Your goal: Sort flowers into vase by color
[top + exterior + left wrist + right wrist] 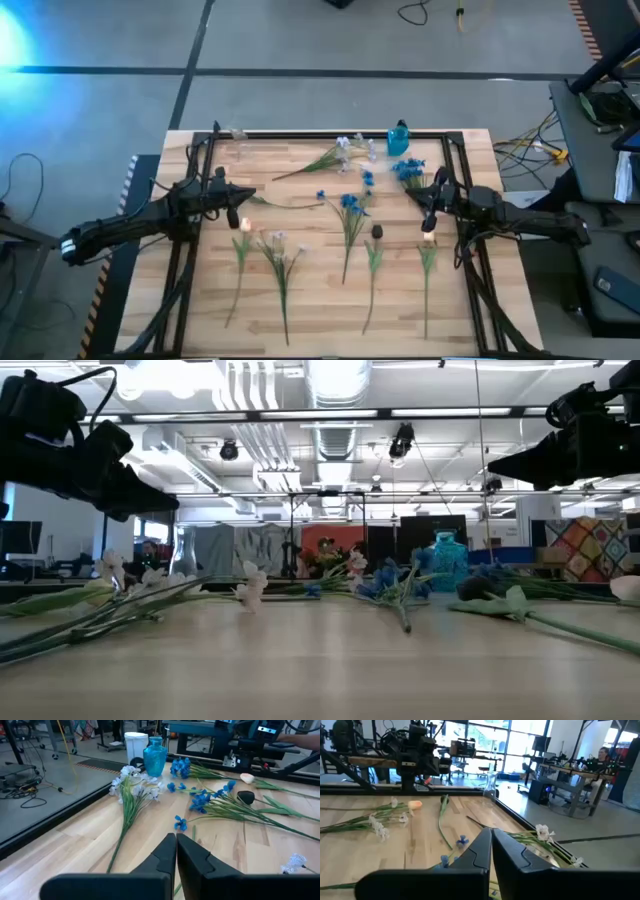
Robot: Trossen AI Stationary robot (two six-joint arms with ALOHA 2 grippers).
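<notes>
Grey concrete floor surrounds the wooden table [320, 250], which sits inside a black frame with both arms reaching in from the sides. Scattered across the table are the flowers, none of them in a vase. A blue glass vase [399, 138] stands at the far edge, right of centre, and a clear glass vase [491, 784] stands near the far left corner. White-lilac flowers [340, 152] lie just left of the blue vase, and a cluster of blue flowers [408, 170] lies just in front of it. More blue flowers [350, 205] lie at the table's middle with stems pointing to the near edge. Another white-lilac stem [278, 250] and a peach bud [243, 225] lie at the left, another peach bud [429, 238] at the right, and a dark bud [377, 232] between.

Hovering above the table's left side, the left gripper [176, 851] is clenched and holds nothing. Likewise the right gripper [490, 845] hangs clenched and empty over the right side, near the blue cluster.
</notes>
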